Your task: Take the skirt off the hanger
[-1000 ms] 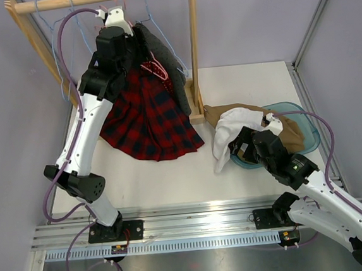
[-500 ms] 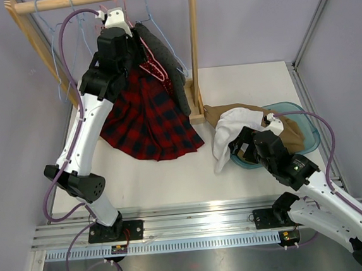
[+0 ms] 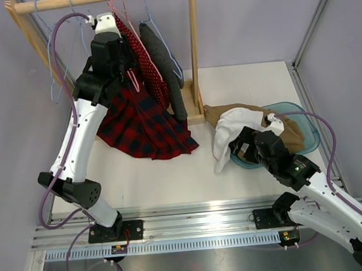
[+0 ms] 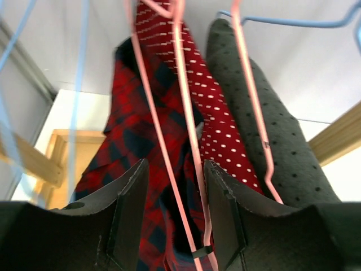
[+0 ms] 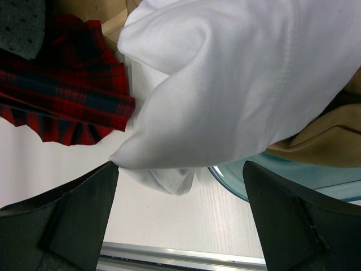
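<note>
Plaid skirt [image 3: 143, 123], red/navy, hangs on the pink hanger [image 4: 181, 107] from the wooden rack [image 3: 193, 45] at the desk's far-left corner. Long axis runs steeply from the rail down twd the desk. Waist is up by the hanger and the hem points twd the near edge, fanned out on the desk top. In the left wrist view the skirt sits left of a red dotted garment [image 4: 217, 118], w/ a grey dotted garment [image 4: 271, 141] to the right of that.

L gripper [image 4: 172, 220] is up high by the rail. Its fingers are apart, w/ pink hanger wire and plaid cloth in the gap btwn them; can't tell if either finger touches.

R gripper [image 5: 180, 217] is low near the right edge, fingers spread wide. It's just above a white cloth [image 5: 225, 90] that drapes over the rim of a teal basin [image 3: 311, 133] holding a tan cloth [image 3: 292, 132].

Desk [image 3: 246, 85] is white and matte. Metal rail [image 3: 195, 226] runs along the near edge, lilac walls on the other 3 sides. Blue hangers [image 3: 57, 64] at the rack's left end.
</note>
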Controlling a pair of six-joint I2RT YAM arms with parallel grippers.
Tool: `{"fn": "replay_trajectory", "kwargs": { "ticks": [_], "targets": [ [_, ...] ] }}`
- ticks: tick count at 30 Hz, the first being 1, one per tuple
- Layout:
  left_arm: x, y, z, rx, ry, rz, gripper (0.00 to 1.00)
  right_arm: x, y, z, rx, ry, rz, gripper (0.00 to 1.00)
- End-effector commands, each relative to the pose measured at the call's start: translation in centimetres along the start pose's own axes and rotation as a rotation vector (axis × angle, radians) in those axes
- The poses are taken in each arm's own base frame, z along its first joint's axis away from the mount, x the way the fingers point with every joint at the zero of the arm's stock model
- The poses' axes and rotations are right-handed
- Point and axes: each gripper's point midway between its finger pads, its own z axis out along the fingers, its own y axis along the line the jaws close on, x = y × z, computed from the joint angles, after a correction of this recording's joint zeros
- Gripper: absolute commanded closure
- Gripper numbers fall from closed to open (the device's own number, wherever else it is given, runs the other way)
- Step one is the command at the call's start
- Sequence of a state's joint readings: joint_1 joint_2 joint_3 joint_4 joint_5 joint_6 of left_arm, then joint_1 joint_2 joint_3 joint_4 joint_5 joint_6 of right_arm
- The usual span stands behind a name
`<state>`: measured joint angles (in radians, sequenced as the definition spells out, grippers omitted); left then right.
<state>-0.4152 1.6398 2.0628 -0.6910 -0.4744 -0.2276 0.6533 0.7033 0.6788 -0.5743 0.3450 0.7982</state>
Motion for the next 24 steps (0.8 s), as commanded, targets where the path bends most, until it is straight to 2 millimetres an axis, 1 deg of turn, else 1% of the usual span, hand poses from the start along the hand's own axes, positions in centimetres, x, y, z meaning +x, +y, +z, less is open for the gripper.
{"fn": "replay_trajectory", "kwargs": {
  "ticks": [1, 6, 8, 10, 13, 14, 19, 21, 23, 24],
  "targets": [
    [-1.7, 2.1, -1.1, -0.054, -0.045, -0.005, 0.53, 0.1, 0.4, -0.1, -0.019, 0.004, 0.014, 0.01],
    [-1.4, 1.7, 0.2, -0.024, -0.022, -0.021, 0.53, 0.0, 0.4, -0.2, -0.018, 0.003, 0.012, 0.01],
    [-1.1, 1.4, 1.2, -0.011, -0.007, -0.025, 0.55, -0.1, 0.4, -0.3, -0.019, 0.0, 0.01, 0.01],
    [-0.8, 1.3, 1.8, -0.002, 0.008, -0.033, 0.55, -0.2, 0.2, -0.4, -0.014, -0.004, 0.006, 0.01],
    [-0.4, 1.2, 2.7, 0.003, 0.024, -0.048, 0.6, -0.2, 0.0, -0.5, -0.008, -0.006, 0.005, 0.01],
    [-0.4, 1.2, 3.0, 0.009, 0.026, -0.053, 0.63, -0.2, 0.0, -0.5, -0.008, -0.004, 0.002, 0.01],
    [-0.4, 1.2, 3.7, 0.014, 0.024, -0.063, 0.67, -0.2, 0.0, -0.4, -0.006, -0.005, 0.0, 0.01],
    [-0.5, 1.2, 3.7, 0.014, 0.026, -0.062, 0.73, -0.2, -0.1, -0.4, -0.006, -0.005, -0.003, 0.01],
    [-0.7, 1.3, 3.7, 0.008, 0.018, -0.065, 0.85, -0.1, 0.0, -0.2, -0.005, -0.002, -0.003, 0.01],
    [-0.7, 1.4, 3.6, 0.006, 0.018, -0.065, 0.89, -0.1, 0.0, -0.2, -0.008, 0.0, -0.002, 0.01]
  ]
}}
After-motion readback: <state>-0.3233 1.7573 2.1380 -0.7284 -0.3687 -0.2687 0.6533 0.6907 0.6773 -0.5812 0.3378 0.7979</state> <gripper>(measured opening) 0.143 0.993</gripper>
